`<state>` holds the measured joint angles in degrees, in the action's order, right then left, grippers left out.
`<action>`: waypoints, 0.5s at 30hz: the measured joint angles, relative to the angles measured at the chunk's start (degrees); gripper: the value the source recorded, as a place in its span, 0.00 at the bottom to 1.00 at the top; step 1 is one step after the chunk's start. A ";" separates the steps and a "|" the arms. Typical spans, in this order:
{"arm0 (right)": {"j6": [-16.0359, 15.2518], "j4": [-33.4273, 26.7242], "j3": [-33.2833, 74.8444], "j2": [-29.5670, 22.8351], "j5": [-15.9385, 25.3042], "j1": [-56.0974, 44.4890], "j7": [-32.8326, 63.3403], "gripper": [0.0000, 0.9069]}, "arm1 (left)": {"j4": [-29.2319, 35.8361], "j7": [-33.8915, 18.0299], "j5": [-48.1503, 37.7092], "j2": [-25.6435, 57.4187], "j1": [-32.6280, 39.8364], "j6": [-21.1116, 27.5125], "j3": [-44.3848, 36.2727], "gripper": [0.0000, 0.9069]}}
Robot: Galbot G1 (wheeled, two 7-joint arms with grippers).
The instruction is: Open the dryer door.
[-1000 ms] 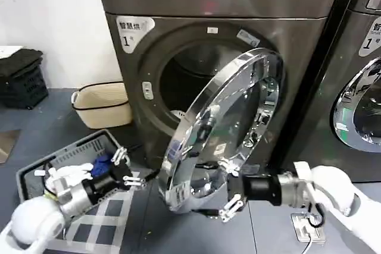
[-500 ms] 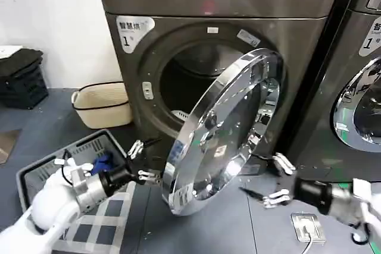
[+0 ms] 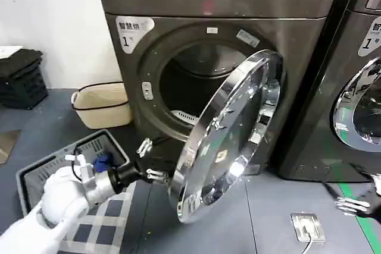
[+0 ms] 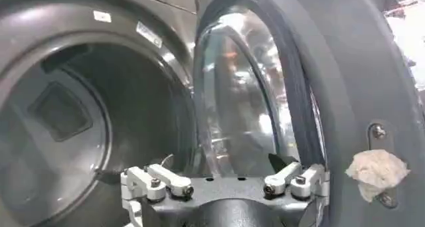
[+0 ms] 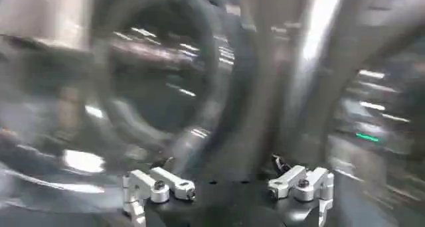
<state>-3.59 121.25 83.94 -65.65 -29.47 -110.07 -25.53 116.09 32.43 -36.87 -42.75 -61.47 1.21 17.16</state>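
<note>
The dryer door (image 3: 229,135), a wide chrome ring around dark glass, stands swung partly out from the drum opening (image 3: 190,81). My left gripper (image 3: 152,160) is open at the door's lower left rim, on its inner side, with nothing between its fingers. In the left wrist view the left gripper (image 4: 226,175) faces the door's dark grey inner side (image 4: 345,82) and its glass (image 4: 239,102). My right gripper (image 3: 342,197) hangs open low at the far right, well clear of the door. The right wrist view is blurred, and there the right gripper (image 5: 224,168) is spread wide.
A second machine (image 3: 357,111) with a similar chrome door stands at the right. On the floor are a beige basket (image 3: 101,104), a grey crate (image 3: 36,173) under my left arm, a black crate (image 3: 21,78) and a small white plate (image 3: 306,225).
The right gripper has drawn back from under the door to the far right. The left gripper has stayed at the door's lower rim. The door has swung slightly further out.
</note>
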 joint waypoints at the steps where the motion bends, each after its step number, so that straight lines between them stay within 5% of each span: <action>1: -0.31 -0.12 1.07 -1.25 0.59 -0.25 1.23 1.00 | -0.06 -0.03 0.02 -0.11 0.52 -0.02 -0.58 1.00; 15: -1.98 -2.80 13.46 -13.51 3.91 -0.52 14.59 1.00 | -1.66 -0.34 1.02 -2.24 8.77 -0.11 -9.87 1.00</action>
<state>-5.57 118.45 97.40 -79.17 -25.56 -110.59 -10.94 114.43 32.09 -35.85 -44.99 -52.70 1.10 7.29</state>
